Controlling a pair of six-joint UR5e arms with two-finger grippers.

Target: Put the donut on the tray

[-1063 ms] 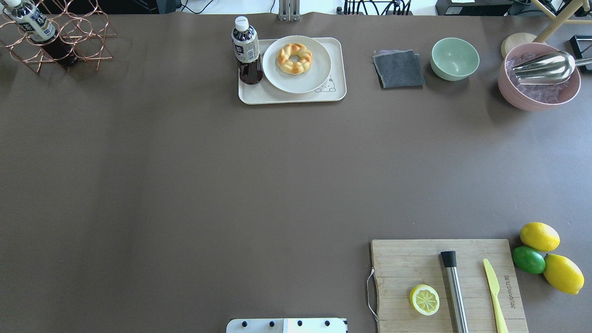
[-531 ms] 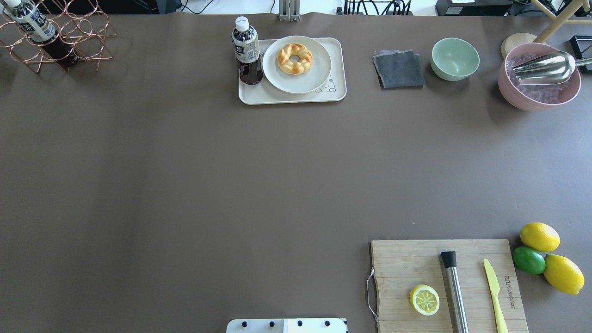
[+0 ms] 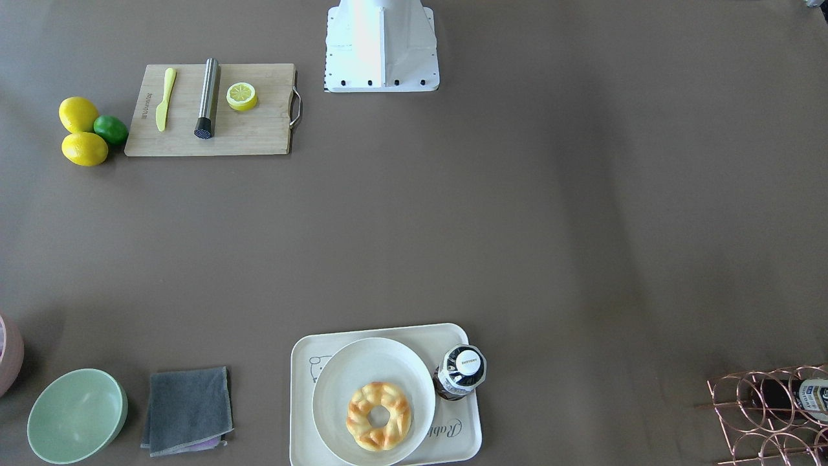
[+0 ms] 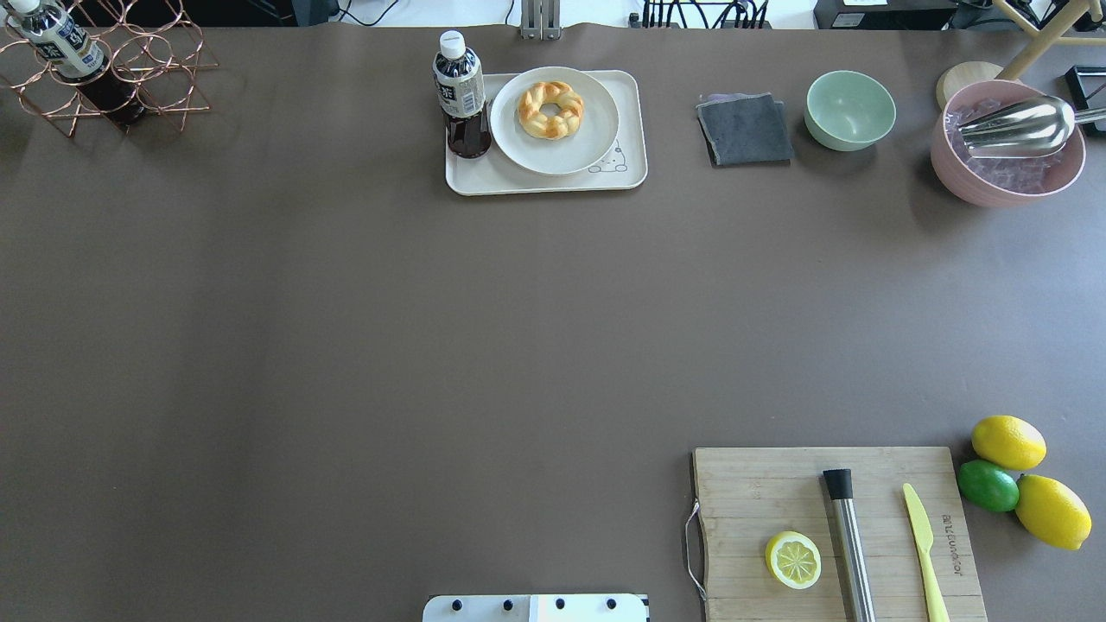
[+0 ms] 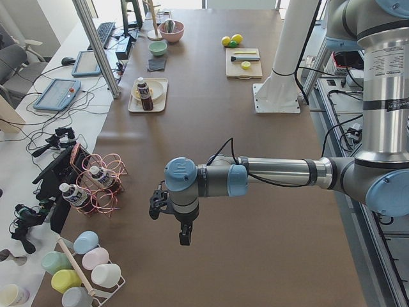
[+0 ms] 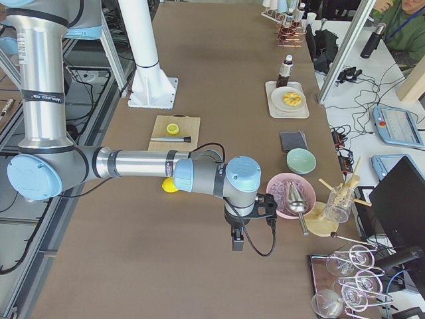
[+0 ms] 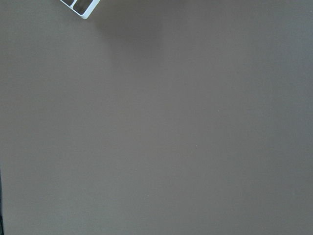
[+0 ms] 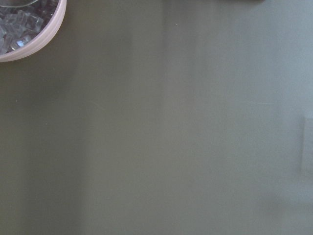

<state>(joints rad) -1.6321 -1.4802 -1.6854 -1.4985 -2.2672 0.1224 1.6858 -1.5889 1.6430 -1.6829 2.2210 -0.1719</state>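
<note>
The golden-brown twisted donut (image 4: 550, 109) lies on a round white plate (image 4: 562, 154), and the plate stands on the cream rabbit tray (image 4: 484, 179) at the table's far middle. The front-facing view shows the same donut (image 3: 379, 415) on the plate inside the tray (image 3: 467, 432). Both grippers are far from the tray and out of the overhead view. The left gripper (image 5: 184, 235) hangs over bare table at the left end. The right gripper (image 6: 237, 240) hangs over bare table near the pink bowl. I cannot tell whether either is open or shut.
A dark tea bottle (image 4: 460, 95) stands on the tray's left part. A grey cloth (image 4: 745, 130), green bowl (image 4: 850, 109) and pink ice bowl (image 4: 1007, 147) lie to the right. A cutting board (image 4: 760, 492) with a lemon half (image 4: 793, 560) is near right; a copper rack (image 4: 112, 69) far left.
</note>
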